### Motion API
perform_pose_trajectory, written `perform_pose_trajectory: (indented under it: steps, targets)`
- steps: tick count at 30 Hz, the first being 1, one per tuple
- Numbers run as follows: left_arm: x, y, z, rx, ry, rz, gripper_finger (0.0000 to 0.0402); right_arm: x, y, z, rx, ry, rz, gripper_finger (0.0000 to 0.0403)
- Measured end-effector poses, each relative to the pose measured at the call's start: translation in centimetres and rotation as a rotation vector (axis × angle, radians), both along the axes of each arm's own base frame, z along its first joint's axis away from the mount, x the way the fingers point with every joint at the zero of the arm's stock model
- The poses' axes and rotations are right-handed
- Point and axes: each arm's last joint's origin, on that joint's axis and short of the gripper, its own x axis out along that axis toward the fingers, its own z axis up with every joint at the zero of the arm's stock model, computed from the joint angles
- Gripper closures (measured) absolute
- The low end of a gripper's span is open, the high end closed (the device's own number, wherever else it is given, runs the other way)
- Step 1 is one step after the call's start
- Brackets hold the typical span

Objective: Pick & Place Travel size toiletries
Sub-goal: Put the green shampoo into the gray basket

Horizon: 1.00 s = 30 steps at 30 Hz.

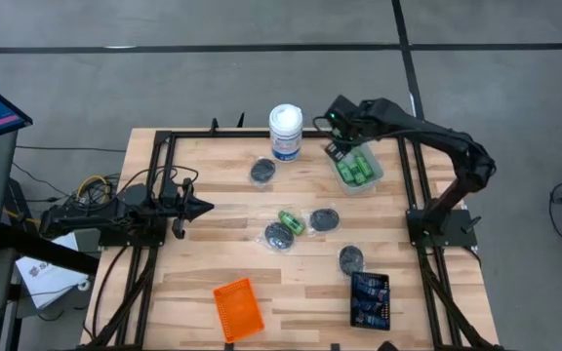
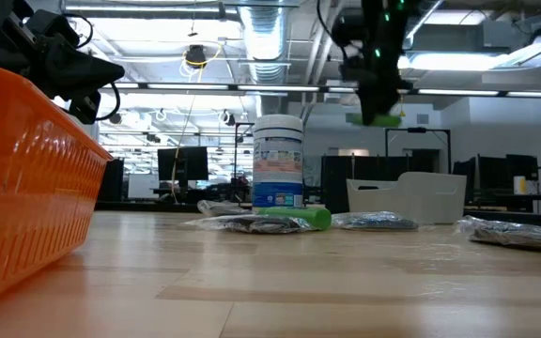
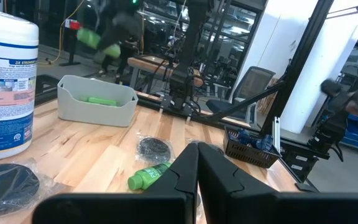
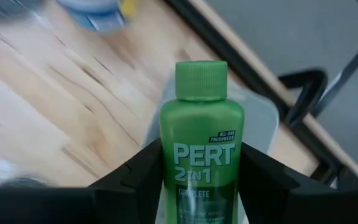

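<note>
Nearest the front edge of the table (image 1: pixel 203 322) lie an orange tray (image 1: pixel 238 309) and a black tray (image 1: pixel 370 300) holding dark blue tubes (image 1: pixel 370 292) — too packed to count. Farther in, four round dark pucks in clear wrap are scattered: one just behind the black tray (image 1: pixel 350 259), two mid-table (image 1: pixel 279 235) (image 1: pixel 324 219) with a single green bottle (image 1: pixel 292 222) lying between them, and one farther back (image 1: pixel 263 172). The left gripper (image 1: pixel 203 206) rests at the left side, its fingers pressed together and holding nothing. Toward the back stand one white canister with a blue label (image 1: pixel 286 132) and, to its right, one light grey bin with about four green bottles (image 1: pixel 357 170) lying in it. The right gripper (image 4: pixel 201 180) hangs above that bin's back corner — its fingers clamped on one more green bottle (image 4: pixel 201 155), cap pointing away from the wrist.
</note>
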Motion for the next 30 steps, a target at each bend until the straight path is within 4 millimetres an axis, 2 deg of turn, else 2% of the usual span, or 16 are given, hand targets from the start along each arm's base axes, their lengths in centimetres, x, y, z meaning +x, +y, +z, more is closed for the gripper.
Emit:
perform_pose_trajectory:
  steps: [5,9,15,24,30]
  targets:
    - [0.0,0.0,0.0,0.0,0.0,0.0,0.0401,-1.1,-0.7,-4.8,0.029,0.044,-0.04,0.0239]
    - [0.0,0.0,0.0,0.0,0.0,0.0,0.0401,-1.7,-1.6,-7.5,0.05,0.054,-0.097,0.0239]
    - [0.0,0.0,0.0,0.0,0.001,0.0,0.0401,-1.4,-2.9,-9.6,0.057,0.047,-0.147,0.0233]
    - [0.0,0.0,0.0,0.0,0.001,0.0,0.0401,-0.3,-3.6,-13.9,0.125,0.156,-0.144,0.0237]
    - [0.0,0.0,0.0,0.0,0.0,0.0,0.0401,-0.2,-3.8,-14.6,0.135,0.18,-0.142,0.022]
